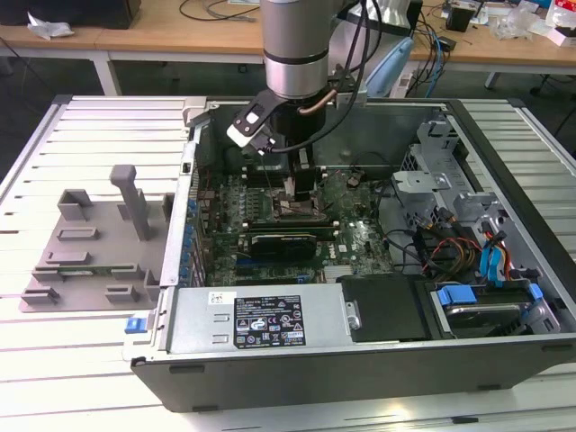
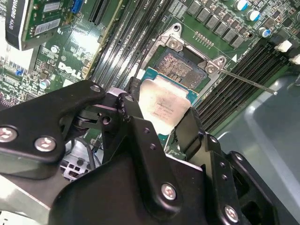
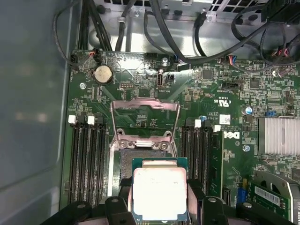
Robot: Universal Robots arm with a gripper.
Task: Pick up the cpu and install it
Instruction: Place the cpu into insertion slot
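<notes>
Arm (image 1: 294,45) upright — claw (image 3: 160,207) around cpu (image 3: 159,187), by socket (image 2: 180,66)

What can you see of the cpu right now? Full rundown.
Thin square chip: the cpu has a silver-grey metal lid with faint print on a green board rim. It lies lid up, clamped on two opposite edges by the black gripper, partly over the open socket with its frame raised. Whether it touches the socket is unclear.
</notes>
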